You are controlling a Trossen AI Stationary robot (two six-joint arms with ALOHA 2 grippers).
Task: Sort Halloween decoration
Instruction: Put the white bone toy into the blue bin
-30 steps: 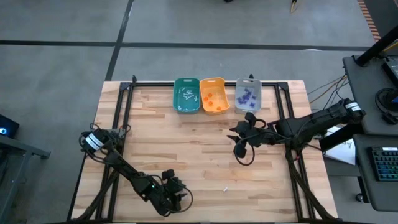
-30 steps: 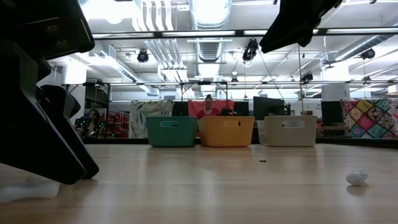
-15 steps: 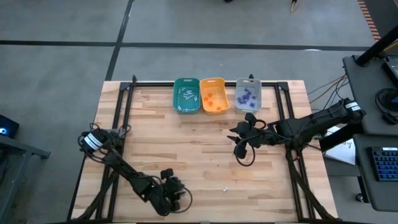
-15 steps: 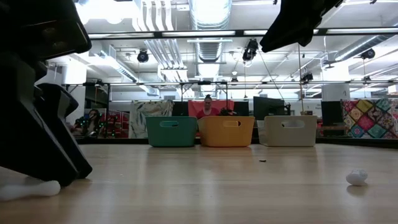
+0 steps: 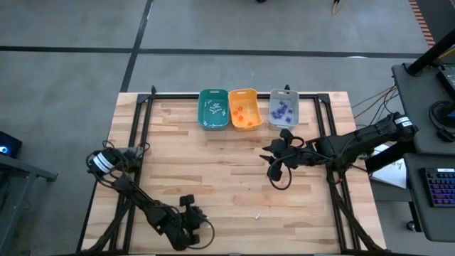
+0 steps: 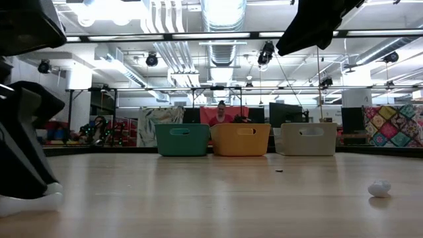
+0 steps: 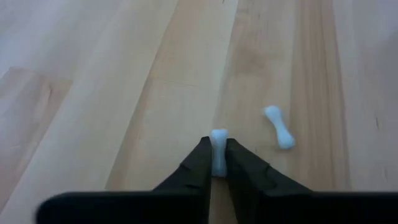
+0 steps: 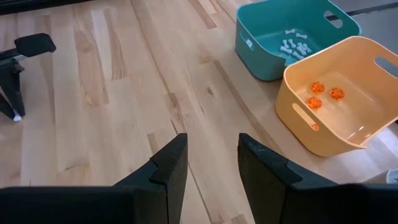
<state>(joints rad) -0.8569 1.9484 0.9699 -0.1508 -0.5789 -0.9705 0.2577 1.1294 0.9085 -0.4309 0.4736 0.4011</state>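
High view: left gripper (image 5: 190, 229) is sitting low at bottom centre, right gripper (image 5: 274, 158) is hovering mid-right.

Left wrist view: white bone trinket (image 7: 218, 152), long axis running vertically in frame, is being pinched between nearly closed fingers (image 7: 198, 163); second bone (image 7: 278, 126) is lying diagonally beside it.

Right wrist view: fingers (image 8: 166, 163) are gaping, empty.

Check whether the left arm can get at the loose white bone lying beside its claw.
Probably yes: the loose bone lies on bare wood close by, but the left claw is already shut on another bone.
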